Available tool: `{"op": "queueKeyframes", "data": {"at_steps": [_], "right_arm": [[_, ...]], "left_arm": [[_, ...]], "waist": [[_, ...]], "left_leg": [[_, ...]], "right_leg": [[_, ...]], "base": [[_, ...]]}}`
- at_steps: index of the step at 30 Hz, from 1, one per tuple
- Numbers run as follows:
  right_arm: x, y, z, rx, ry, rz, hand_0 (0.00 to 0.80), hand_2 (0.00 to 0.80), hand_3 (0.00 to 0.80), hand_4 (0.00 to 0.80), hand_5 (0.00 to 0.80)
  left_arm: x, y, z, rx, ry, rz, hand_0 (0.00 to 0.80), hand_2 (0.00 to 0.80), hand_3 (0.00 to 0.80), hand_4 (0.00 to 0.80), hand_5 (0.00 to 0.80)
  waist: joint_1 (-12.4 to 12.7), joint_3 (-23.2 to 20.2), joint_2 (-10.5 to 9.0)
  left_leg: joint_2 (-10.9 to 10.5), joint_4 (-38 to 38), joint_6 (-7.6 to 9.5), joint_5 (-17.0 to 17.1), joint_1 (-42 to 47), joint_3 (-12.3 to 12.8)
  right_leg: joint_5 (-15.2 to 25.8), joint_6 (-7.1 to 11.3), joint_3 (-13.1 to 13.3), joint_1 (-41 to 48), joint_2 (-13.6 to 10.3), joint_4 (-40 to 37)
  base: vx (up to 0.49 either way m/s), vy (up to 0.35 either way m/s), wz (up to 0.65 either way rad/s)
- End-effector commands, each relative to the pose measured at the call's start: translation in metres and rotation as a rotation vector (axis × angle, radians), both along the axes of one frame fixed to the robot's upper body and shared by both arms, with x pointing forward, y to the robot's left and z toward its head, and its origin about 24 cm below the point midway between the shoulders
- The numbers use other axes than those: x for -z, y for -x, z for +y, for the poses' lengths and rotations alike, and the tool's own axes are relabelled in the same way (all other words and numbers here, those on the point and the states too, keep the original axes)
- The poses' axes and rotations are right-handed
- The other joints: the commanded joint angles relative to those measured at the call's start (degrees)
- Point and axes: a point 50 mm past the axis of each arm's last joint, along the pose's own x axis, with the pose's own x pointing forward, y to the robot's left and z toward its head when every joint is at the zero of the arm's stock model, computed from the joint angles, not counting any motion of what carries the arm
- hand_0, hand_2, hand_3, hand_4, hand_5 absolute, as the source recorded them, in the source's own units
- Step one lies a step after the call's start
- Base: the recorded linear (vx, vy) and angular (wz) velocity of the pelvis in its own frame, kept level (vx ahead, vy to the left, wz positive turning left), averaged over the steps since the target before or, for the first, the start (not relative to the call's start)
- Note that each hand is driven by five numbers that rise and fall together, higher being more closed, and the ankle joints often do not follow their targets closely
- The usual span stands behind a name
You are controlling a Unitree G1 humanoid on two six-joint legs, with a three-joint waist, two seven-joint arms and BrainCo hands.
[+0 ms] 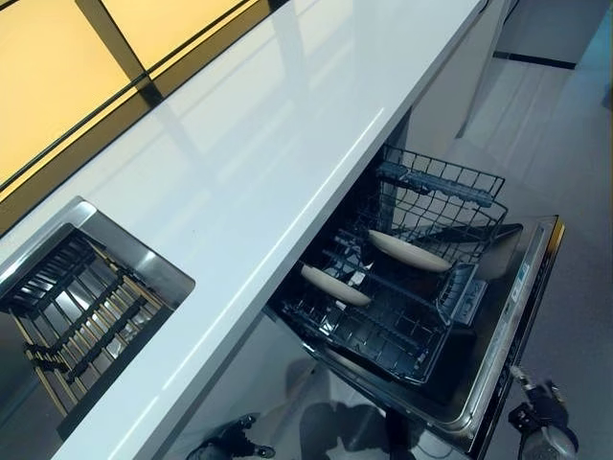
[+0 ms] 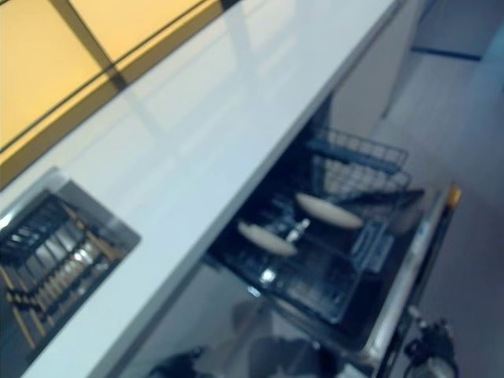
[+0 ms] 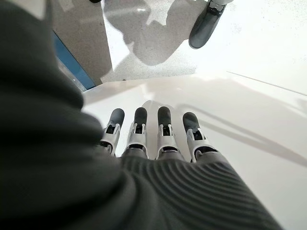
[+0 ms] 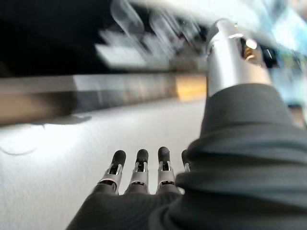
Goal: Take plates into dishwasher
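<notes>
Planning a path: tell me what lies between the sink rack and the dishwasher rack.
Only bare white countertop separates the sink rack from the dishwasher rack, seen in both eye views.

Two pale plates stand on edge in the dark rack of the open dishwasher, at four o'clock.

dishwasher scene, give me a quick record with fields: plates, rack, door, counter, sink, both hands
plates: two plates standing on edge in the lower rack
rack: lower rack pulled out over the door
door: dishwasher door open, folded down
counter: white countertop, bare
sink: sink with a slatted rack inside
left hand: left hand straight-fingered, holding nothing
right hand: right hand straight-fingered, holding nothing
</notes>
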Motion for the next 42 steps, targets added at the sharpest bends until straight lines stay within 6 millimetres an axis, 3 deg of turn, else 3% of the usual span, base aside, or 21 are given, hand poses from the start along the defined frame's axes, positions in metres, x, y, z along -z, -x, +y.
{"op": "queueKeyframes", "data": {"at_steps": [1, 11, 21, 28, 31, 42], "right_arm": [[-0.005, -0.022, 0.025, -0.301, -0.022, -0.03, 0.0, 0.0, 0.0, 0.0, 0.0], [-0.014, -0.041, 0.055, -0.631, -0.049, -0.071, 0.0, 0.0, 0.0, 0.0, 0.0], [-0.057, -0.076, 0.089, -0.763, -0.013, -0.259, 0.0, 0.0, 0.0, 0.0, 0.0], [-0.088, -0.095, 0.148, -0.844, -0.114, -0.449, 0.0, 0.0, 0.0, 0.0, 0.0], [-0.094, -0.1, 0.161, -0.863, -0.132, -0.463, 0.0, 0.0, 0.0, 0.0, 0.0], [-0.097, -0.106, 0.178, -0.914, -0.125, -0.431, 0.0, 0.0, 0.0, 0.0, 0.0]], "left_arm": [[-0.018, -0.019, 0.028, 0.007, -0.089, -0.035, 0.0, 0.0, 0.0, 0.0, 0.0], [-0.025, -0.024, 0.04, 0.017, -0.121, -0.031, 0.0, 0.0, 0.0, 0.0, 0.0], [-0.015, -0.015, 0.031, 0.019, -0.104, -0.013, 0.0, 0.0, 0.0, 0.0, 0.0], [-0.003, -0.003, 0.024, -0.013, -0.077, 0.029, 0.0, 0.0, 0.0, 0.0, 0.0], [0.0, 0.001, 0.022, -0.021, -0.07, 0.041, 0.0, 0.0, 0.0, 0.0, 0.0], [0.018, 0.031, 0.029, -0.063, -0.08, 0.124, 0.0, 0.0, 0.0, 0.0, 0.0]], "waist": [[2.1, -0.1, -3.53], [3.6, 0.3, -5.06], [4.2, 0.1, -4.84], [5.4, -1.3, -5.66], [6.2, -2.0, -6.13], [10.1, -4.7, -7.92]], "left_leg": [[-1.7, -0.1, 2.34, 4.6, -6.7, -3.0], [-0.9, -0.1, 1.9, 4.9, -6.1, -2.9], [-0.9, -0.1, 1.73, 5.2, -5.9, -3.7], [-0.8, -0.1, 1.48, 5.1, -4.6, -3.1], [-0.9, 0.0, 1.67, 5.0, -4.2, -3.2], [-2.8, 0.7, 3.12, 3.4, -1.6, -5.0]], "right_leg": [[-9.6, 1.82, -0.5, 1.5, -0.5, 8.8], [-9.9, 1.93, -2.5, 2.4, -0.3, 9.0], [-10.4, 1.58, -3.0, 3.0, -0.3, 9.3], [-10.7, 1.62, -4.5, 5.2, -0.5, 8.4], [-10.8, 1.51, -5.2, 6.0, -0.7, 8.2], [-10.7, 1.72, -7.3, 10.4, -1.8, 7.3]], "base": [[-0.003, -0.068, -0.01], [0.015, -0.041, -0.01], [0.005, 0.01, 0.0], [0.057, 0.068, -0.04], [0.067, 0.063, -0.05], [0.115, 0.085, 0.05]]}}
